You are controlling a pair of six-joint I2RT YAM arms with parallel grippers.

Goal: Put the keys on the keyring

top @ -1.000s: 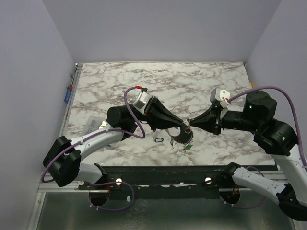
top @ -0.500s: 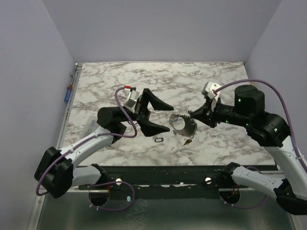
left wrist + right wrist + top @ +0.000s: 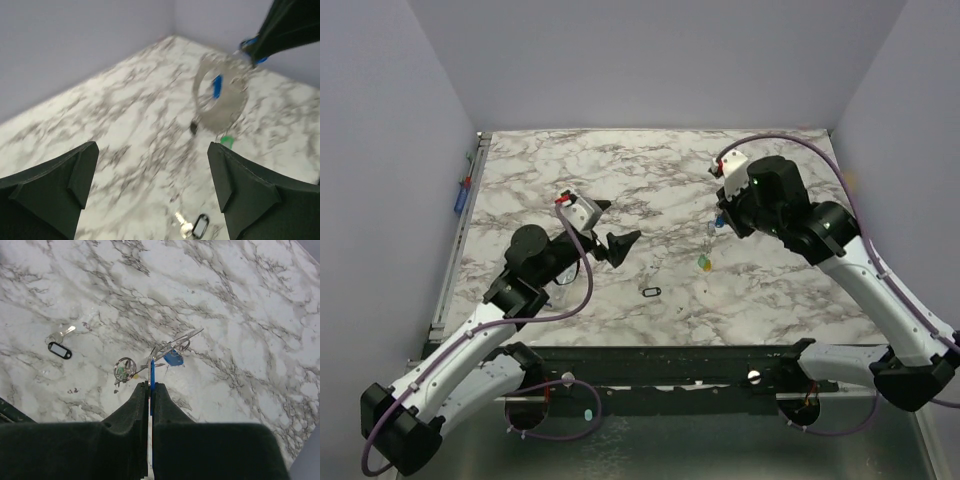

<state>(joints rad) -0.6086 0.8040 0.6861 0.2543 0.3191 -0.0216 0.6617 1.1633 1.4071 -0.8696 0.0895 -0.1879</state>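
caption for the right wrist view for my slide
Right pincer shut on a blue-tagged key, the large thin silvery wire keyring and other small coloured-tag keys dangling from it above the white marble table.

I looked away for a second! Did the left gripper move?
Yes. The left gripper has pulled back leftward: it was right of the small black ring, now it's left of it.

One keyring (image 3: 197, 90). Four tagged keys on it, I think: two blue keys (image 3: 173, 359), one green key (image 3: 227, 141), one yellow key (image 3: 701, 262); blur may hide more. One black oval ring (image 3: 60, 350), with one silver key (image 3: 64, 331) beside it.
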